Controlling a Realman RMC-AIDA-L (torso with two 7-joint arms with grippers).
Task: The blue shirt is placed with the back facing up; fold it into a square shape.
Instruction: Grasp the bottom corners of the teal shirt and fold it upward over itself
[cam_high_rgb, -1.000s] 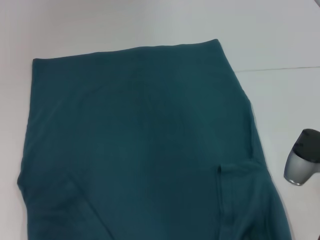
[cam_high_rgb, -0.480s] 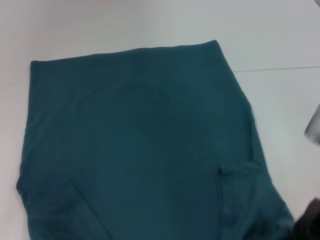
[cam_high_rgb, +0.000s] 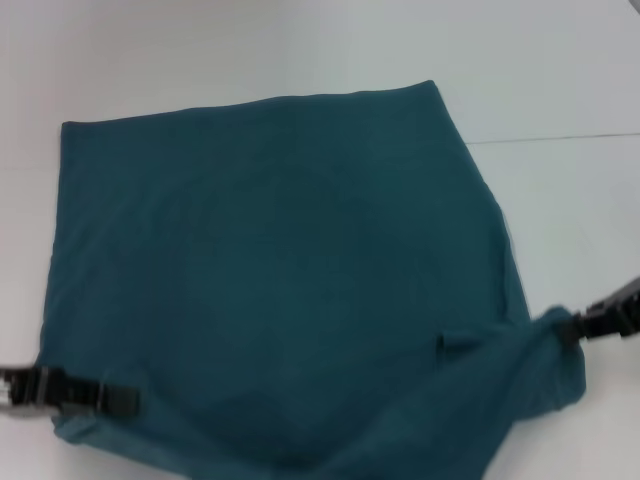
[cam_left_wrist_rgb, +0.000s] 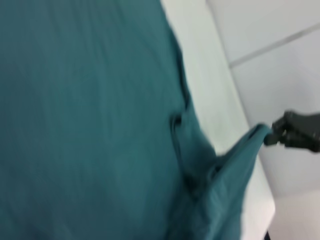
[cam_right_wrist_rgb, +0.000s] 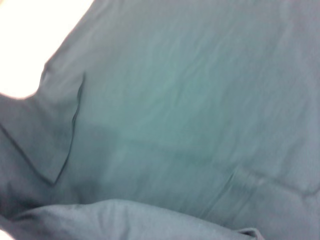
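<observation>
- The blue shirt (cam_high_rgb: 280, 270) lies spread on the white surface (cam_high_rgb: 560, 60), with the plain back side up. It covers most of the middle, and its far edge is straight and flat.
- The right hand (cam_high_rgb: 578, 325) is at the near right corner of the shirt. It is closed on the cloth there, and the corner is lifted off the surface in a bunch, so a soft fold hangs below it. The left wrist view shows the same hand (cam_left_wrist_rgb: 274, 136) pinching the raised tip of the cloth.
- The left hand (cam_high_rgb: 125, 403) is at the near left edge of the shirt, raised well over the surface. Its dark fingers (cam_high_rgb: 118, 402) lie on the cloth edge and pinch it.
- The two hands are at opposite near corners, probably so that the near part of the shirt can be carried over toward the far edge as one fold.
- The far half rests flat, likely to serve as the base on which the fold will lie.
- The fold is judged as just starting; only the sleeves are folded in so far.
</observation>
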